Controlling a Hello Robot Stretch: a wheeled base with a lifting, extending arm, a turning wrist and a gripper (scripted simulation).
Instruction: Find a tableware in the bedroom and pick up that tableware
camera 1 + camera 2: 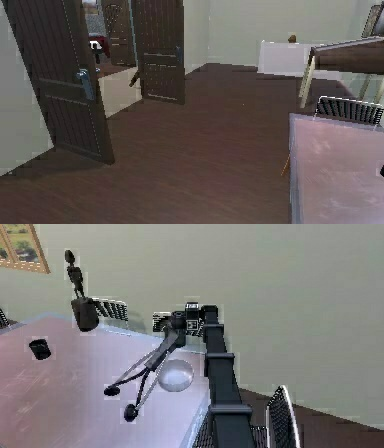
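One pale bowl rests on the table, near the gripper; its fingers are open and hold nothing. A framed picture is cut off at the corner.

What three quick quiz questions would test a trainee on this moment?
1. True or false: the small dark cup stands on the table.
2. In the arm side view, which thing shows nearest the end effector? A. the statue B. the pale bowl C. the framed picture
3. Can you tell whether the end effector holds anything?
Key: 1 true. 2 B. 3 Yes, it is empty: the pale bowl lies on the table right by its fingers.
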